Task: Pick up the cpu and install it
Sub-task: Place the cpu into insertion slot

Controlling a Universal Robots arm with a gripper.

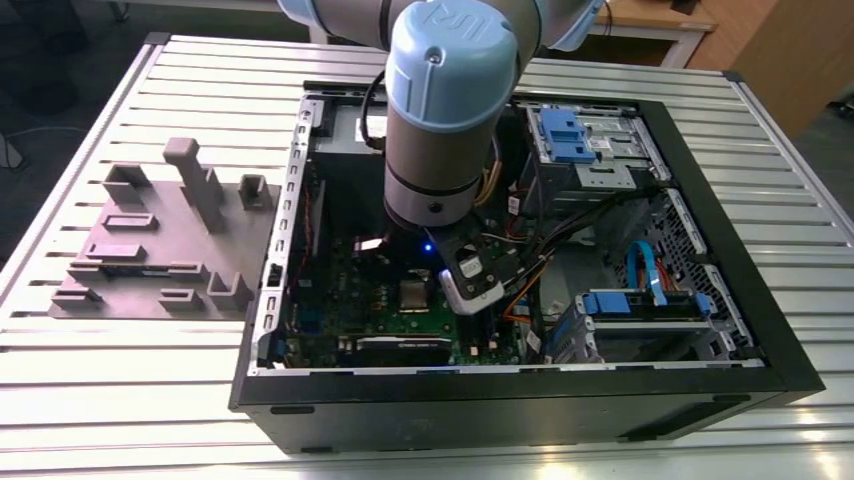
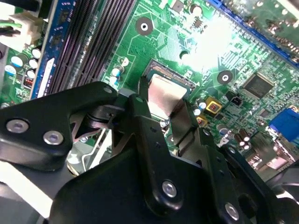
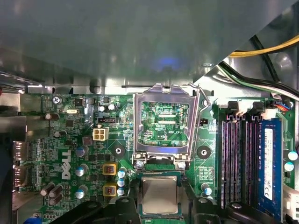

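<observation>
The cpu [image 3: 160, 195], a small silvery square with a thin green edge, sits level at the dark socket [image 2: 172, 74] on the green motherboard [image 3: 70, 140]. In the second wrist view the cpu [image 2: 164, 93] lies between two black fingers [image 2: 140, 116]. My gripper [image 2: 164, 105] is shut on it, one finger against each side. The socket's silver load plate [image 3: 163, 93] stands flipped open just beyond the chip. In the exterior view the arm [image 1: 434, 150] reaches down into the open computer case [image 1: 694, 170] over the socket area [image 1: 414, 295].
Black memory slots and a blue memory stick [image 3: 268, 163] with a white label run beside the socket. Yellow and black cables [image 3: 261, 51] hang close by. Blue drive brackets [image 1: 561, 135] fill the case's side at the exterior view's right. A grey fixture block [image 1: 160, 240] stands on the slatted table [image 1: 107, 380].
</observation>
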